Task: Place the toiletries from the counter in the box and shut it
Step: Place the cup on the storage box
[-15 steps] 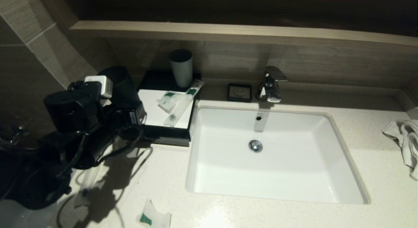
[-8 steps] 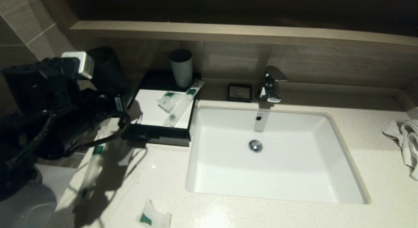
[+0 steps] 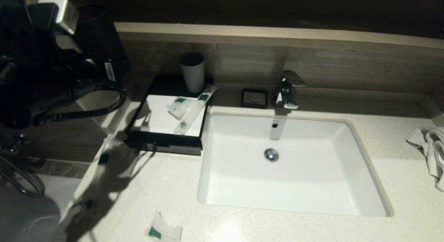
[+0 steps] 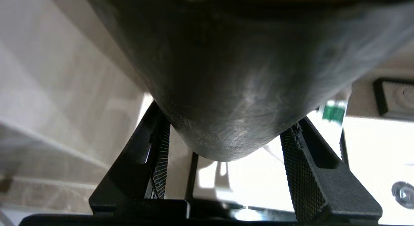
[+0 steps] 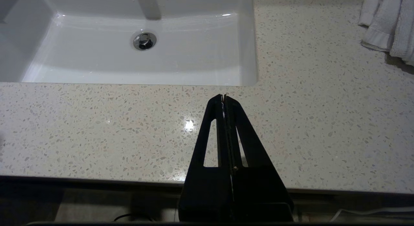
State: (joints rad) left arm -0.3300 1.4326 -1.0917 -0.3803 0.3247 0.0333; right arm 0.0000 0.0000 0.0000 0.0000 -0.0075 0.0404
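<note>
The left pincer (image 4: 223, 154), clamped on a dark cup (image 4: 226, 73), hangs high beside the open box (image 3: 163, 145); slipping, it could strike the bench (image 3: 277, 224). The right pincer (image 5: 223, 98) rests closed.

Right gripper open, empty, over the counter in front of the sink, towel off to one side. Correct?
No: the right gripper is shut, fingers pressed together, per the right wrist view. The rest holds: empty, over the counter in front of the sink, towel off to one side. Left gripper is raised, clamping a dark cup.
</note>
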